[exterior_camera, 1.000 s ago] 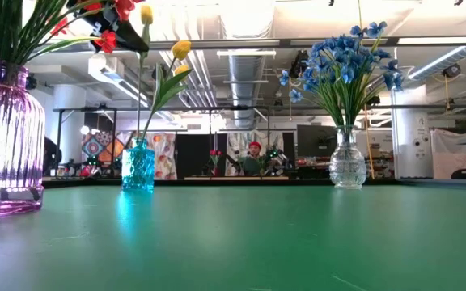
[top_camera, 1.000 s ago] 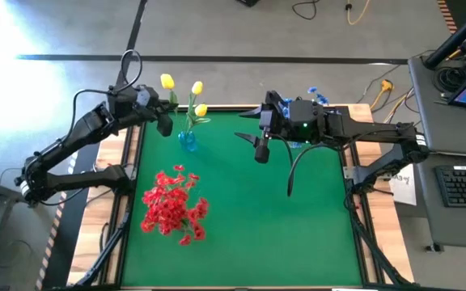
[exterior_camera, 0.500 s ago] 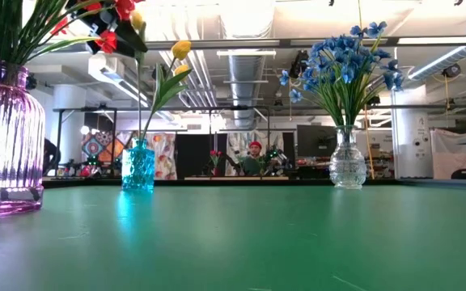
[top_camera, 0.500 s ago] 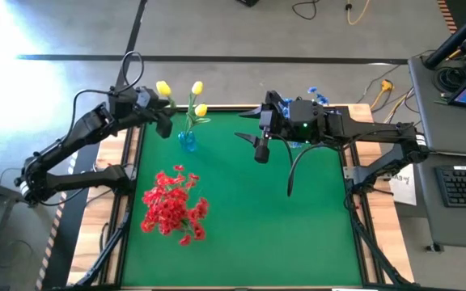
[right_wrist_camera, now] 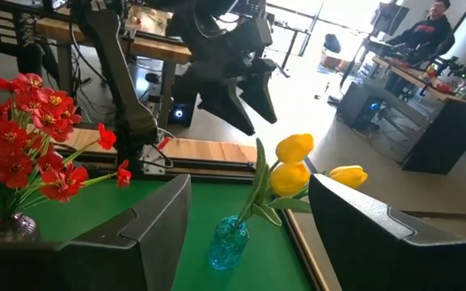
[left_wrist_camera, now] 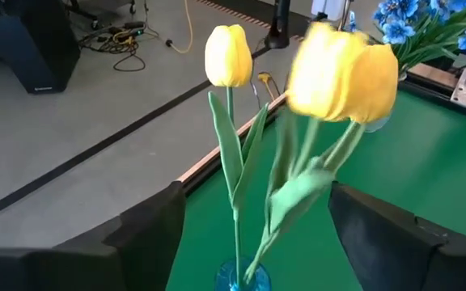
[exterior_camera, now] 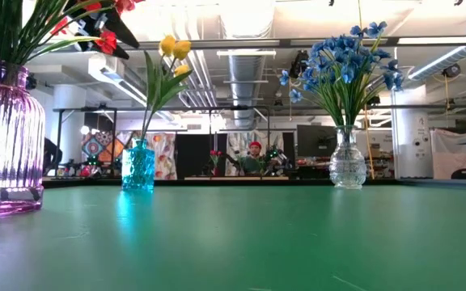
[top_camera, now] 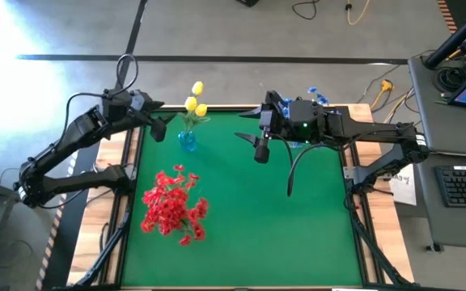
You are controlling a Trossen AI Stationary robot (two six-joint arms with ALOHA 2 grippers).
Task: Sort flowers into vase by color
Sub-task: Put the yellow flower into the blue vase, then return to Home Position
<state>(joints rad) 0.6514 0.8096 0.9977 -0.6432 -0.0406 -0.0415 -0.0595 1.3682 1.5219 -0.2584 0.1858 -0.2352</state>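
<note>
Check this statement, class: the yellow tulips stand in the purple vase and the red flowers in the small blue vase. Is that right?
No, the vases are swapped. The low view shows the yellow tulips standing in the small blue vase, while the red flowers stand in the purple vase.

Two matte-black jointed arms (top_camera: pixel 63 149), black cable loops, dark wedge-shaped jaws, small green light on right wrist (top_camera: pixel 302 127).

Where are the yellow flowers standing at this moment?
In the high view, the yellow flowers stand in the small blue vase at the mat's far left, just right of the left claw.
</note>
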